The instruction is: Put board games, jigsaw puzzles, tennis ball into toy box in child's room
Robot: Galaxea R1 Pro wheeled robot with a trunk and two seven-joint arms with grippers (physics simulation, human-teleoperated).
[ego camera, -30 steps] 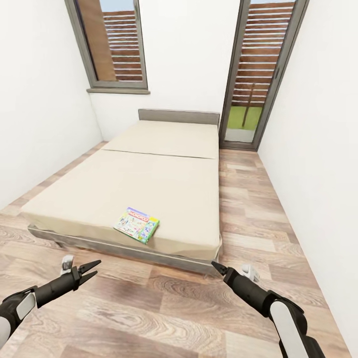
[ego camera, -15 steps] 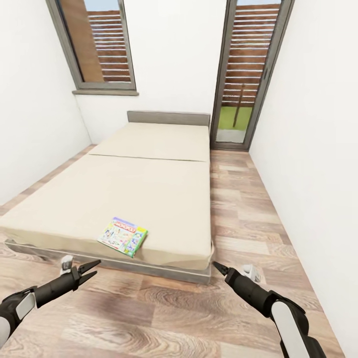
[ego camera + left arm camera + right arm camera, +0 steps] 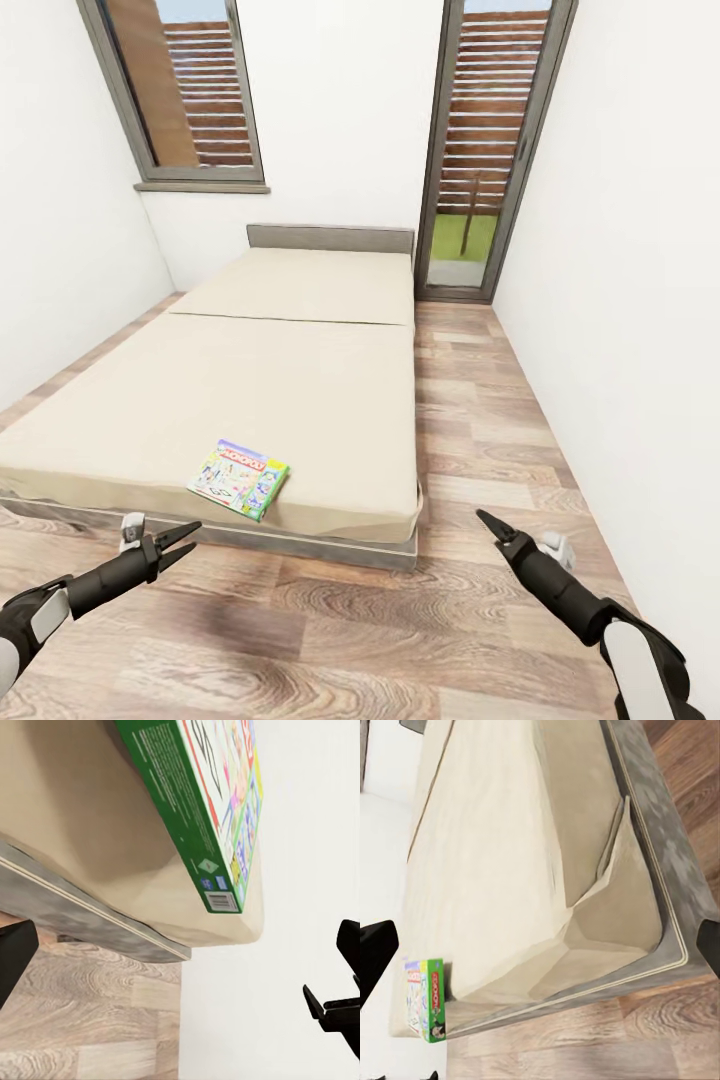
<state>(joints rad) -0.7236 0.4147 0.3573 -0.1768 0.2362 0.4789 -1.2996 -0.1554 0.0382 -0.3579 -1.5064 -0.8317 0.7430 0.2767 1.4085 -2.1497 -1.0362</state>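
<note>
One board game (image 3: 238, 479) lies at lower left on the bed (image 3: 300, 390), and with my left gripper (image 3: 176, 541) spread and right gripper (image 3: 494, 525) also spread, I judge it still uncollected.

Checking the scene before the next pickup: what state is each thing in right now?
Board game: flat on the bed, near its foot edge, not held.
Bed: bare apart from that box.
Left gripper: open, empty.
Right gripper: held over the floor; open.
Glass door: closed.
</note>
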